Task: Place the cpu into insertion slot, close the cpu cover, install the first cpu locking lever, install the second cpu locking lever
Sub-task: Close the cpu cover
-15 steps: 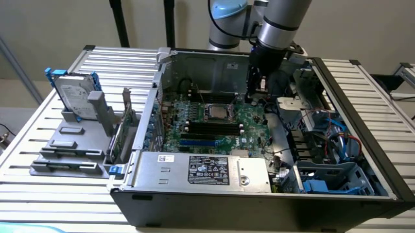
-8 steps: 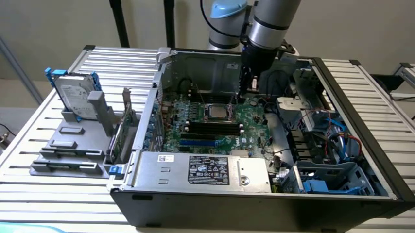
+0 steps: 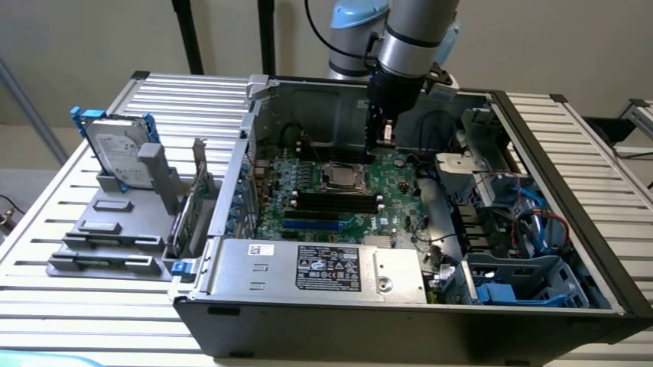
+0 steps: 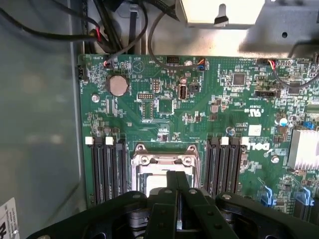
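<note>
My claw (image 4: 176, 185) is pressed together, holding nothing. It hangs low over the green board (image 4: 209, 99), fingertips right above the slot (image 3: 328, 185) between the black memory banks (image 4: 107, 172). The cpu (image 4: 152, 186) sits in the slot, pale face up. The silver cover (image 4: 162, 160) lies around it, looks flat. In the exterior view my claw (image 3: 386, 144) is just behind the slot, inside the open case (image 3: 408, 325).

apparent DELL lettering (image 4: 257, 147) on motherboard (image 4: 209, 99), power-supply label (image 3: 328, 267) unreadable
</note>
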Robot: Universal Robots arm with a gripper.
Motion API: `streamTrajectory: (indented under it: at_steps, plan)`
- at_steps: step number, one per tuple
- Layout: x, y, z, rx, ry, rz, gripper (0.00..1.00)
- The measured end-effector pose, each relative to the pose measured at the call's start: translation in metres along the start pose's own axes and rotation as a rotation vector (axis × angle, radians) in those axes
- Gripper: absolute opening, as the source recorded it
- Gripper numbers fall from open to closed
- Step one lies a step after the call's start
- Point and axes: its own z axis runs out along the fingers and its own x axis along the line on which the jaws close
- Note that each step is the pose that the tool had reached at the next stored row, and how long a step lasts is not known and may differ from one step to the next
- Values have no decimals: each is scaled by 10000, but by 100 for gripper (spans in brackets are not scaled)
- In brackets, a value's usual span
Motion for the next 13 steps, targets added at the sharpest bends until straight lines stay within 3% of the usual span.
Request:
streamTrajectory:
  at_steps: [3, 5, 7, 13]
  plan:
    - [-13, -16, 5, 2, 121, -14, 11]
    - [-13, -43, 14, 21, 141, -16, 11]
    - [-14, -67, 17, 206, 139, -17, 11]
    - [-15, -109, 30, 947, 115, -14, 11]
